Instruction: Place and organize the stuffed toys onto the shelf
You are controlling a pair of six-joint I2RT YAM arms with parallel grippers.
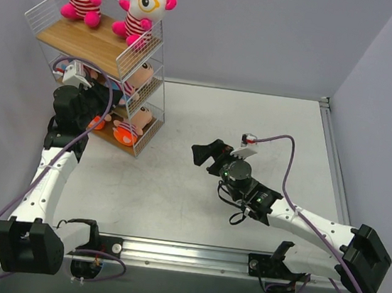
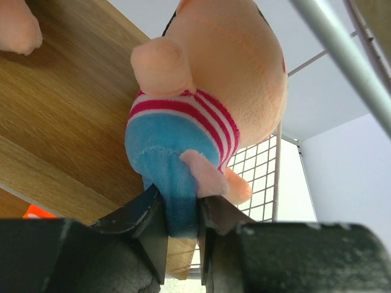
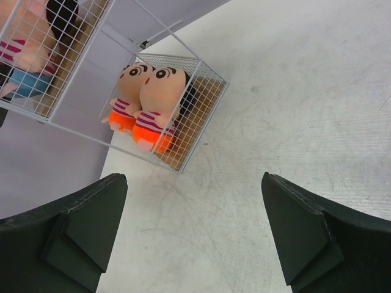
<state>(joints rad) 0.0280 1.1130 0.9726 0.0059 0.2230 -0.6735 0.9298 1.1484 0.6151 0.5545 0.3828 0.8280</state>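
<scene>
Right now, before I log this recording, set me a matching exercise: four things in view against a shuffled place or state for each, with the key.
Things:
1. white-headed toys
2. orange-bottomed toys
3. blue-bottomed toy
4. right fingers

Place or state:
A. pinched between the left fingers
B. spread open above the bare table
C. sitting on the top board of the shelf
D. side by side in the shelf's bottom tier

Pairs: 1-C, 2-D, 3-A, 4-B

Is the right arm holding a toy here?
No, the right gripper has its jaws wide apart, with only bare table between them.
</scene>
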